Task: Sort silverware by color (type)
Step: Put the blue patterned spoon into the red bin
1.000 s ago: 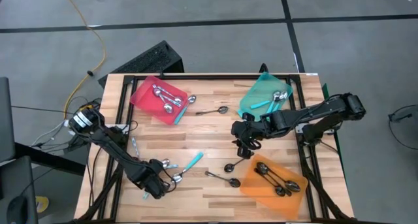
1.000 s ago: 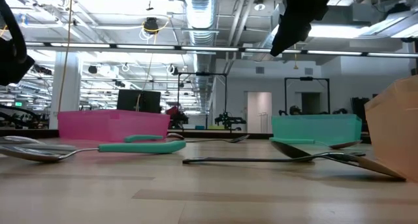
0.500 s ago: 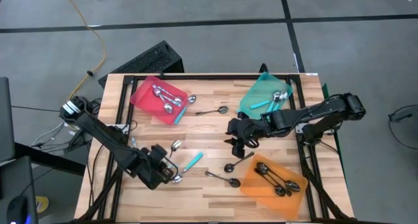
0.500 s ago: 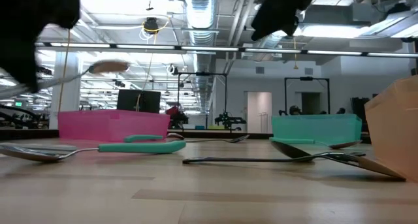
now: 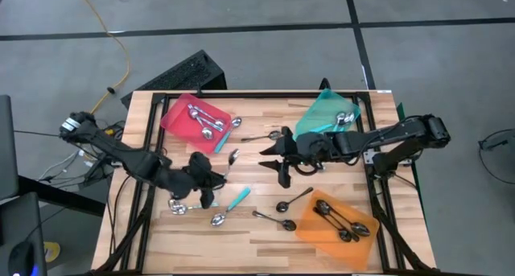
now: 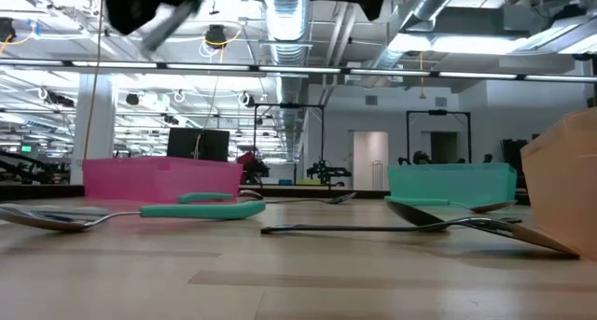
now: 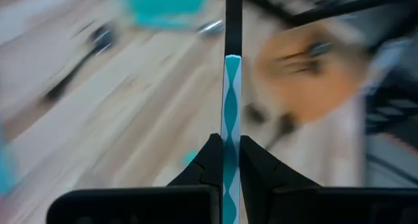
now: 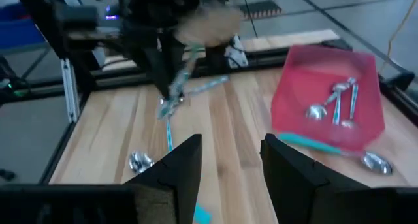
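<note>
My left gripper hangs over the table's middle left, shut on a teal-handled spoon whose silver bowl points toward the far edge. My right gripper is open and empty above the table's middle, near a black spoon lying flat. A teal-handled spoon, two black spoons and two silver-bowled spoons also lie flat on the wood. In the low view the held spoon shows high above the table. My left gripper pinches the spoon's teal handle between its two fingers. The handle runs forward along the fingers and out past their tips. The fingers come from the table's left side. The spoon is lifted clear of the table.
A red tray with silver spoons sits far left, a teal tray with teal-handled spoons far right, and an orange tray with black spoons near right. Black frame rails run along the table's edges.
My left gripper has risen from the near left part of the table and moved toward the far edge and the middle, carrying the teal-handled spoon up clear of the wood. My right gripper has moved toward the left and slightly toward the far edge.
</note>
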